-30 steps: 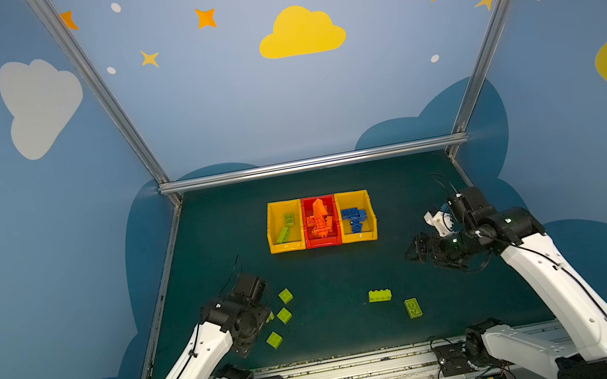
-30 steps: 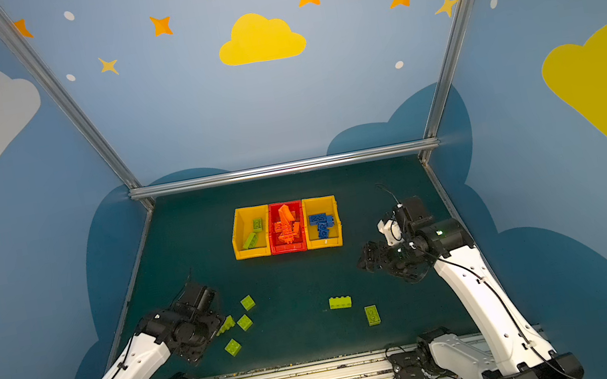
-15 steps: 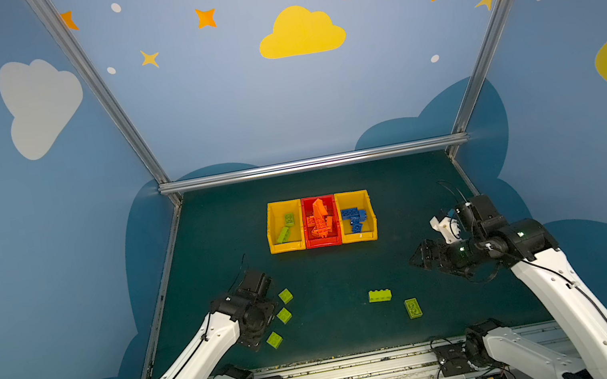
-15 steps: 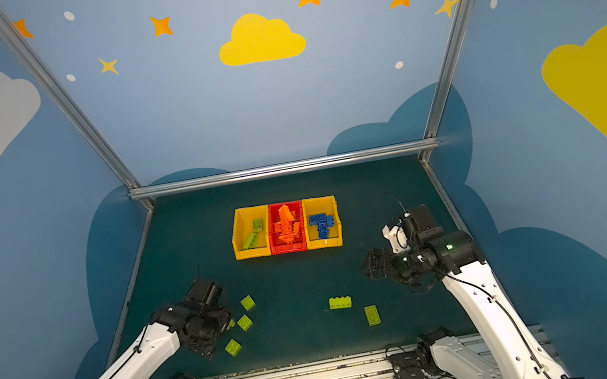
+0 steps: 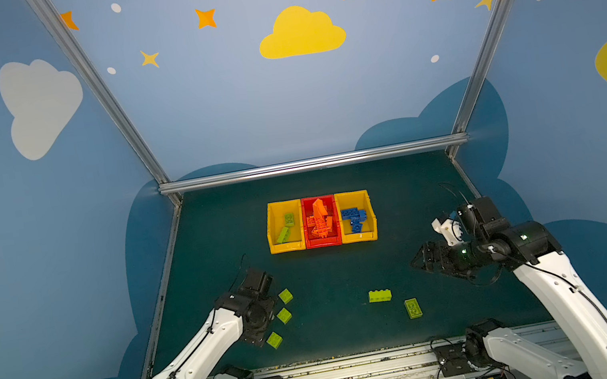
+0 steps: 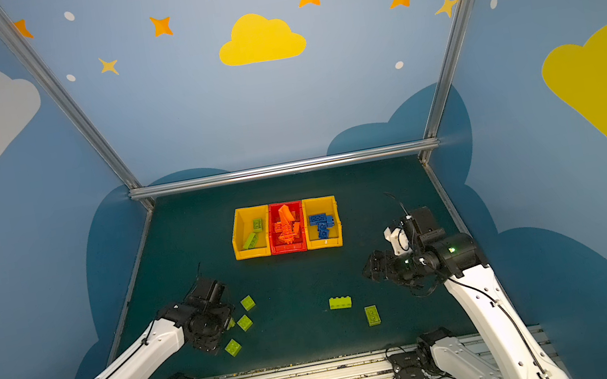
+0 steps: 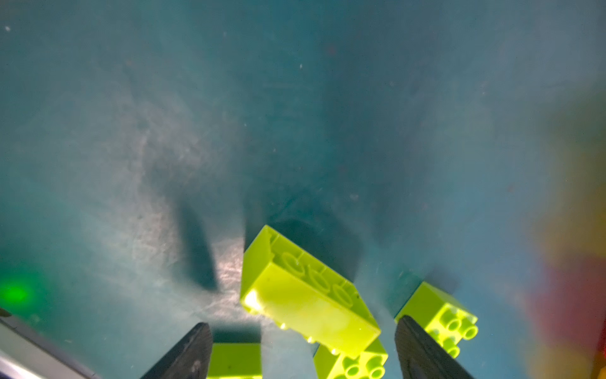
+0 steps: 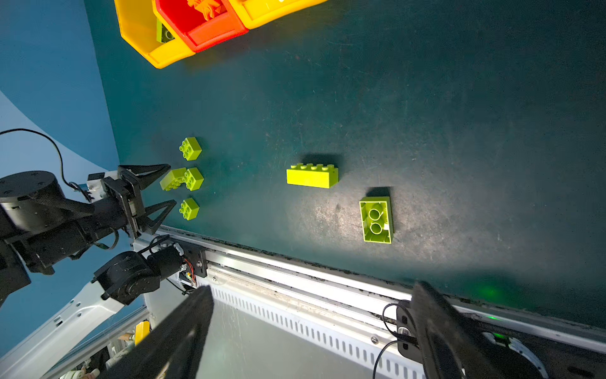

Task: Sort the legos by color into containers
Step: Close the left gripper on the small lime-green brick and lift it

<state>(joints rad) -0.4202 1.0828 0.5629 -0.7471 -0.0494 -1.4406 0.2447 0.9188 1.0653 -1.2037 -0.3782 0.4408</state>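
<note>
Several lime green legos lie loose on the dark mat. Near the front left, my left gripper [image 8: 172, 185] is open, low over an oblong lego [image 7: 308, 305] that lies between its fingers [image 7: 193, 354]. Three square legos [image 5: 286, 295] [image 5: 284, 315] [image 5: 274, 340] sit round it; the middle one touches the oblong lego. Another oblong lego [image 5: 380, 295] and one lying studs down [image 5: 413, 308] are front centre. My right gripper [image 5: 422, 260] hangs open and empty at the right. A yellow container [image 5: 272, 225] holds green legos, the red container [image 5: 324, 242] orange ones, a second yellow container [image 5: 368, 208] blue ones.
The three containers stand side by side at the back centre of the mat. A metal rail [image 5: 345, 364] runs along the mat's front edge, with both arm bases mounted on it. Blue walls and metal frame posts [image 5: 165, 181] close the sides and back.
My left arm has moved right and down onto the cluster of green legos. My right gripper has drifted slightly toward the front. No lego has moved.
</note>
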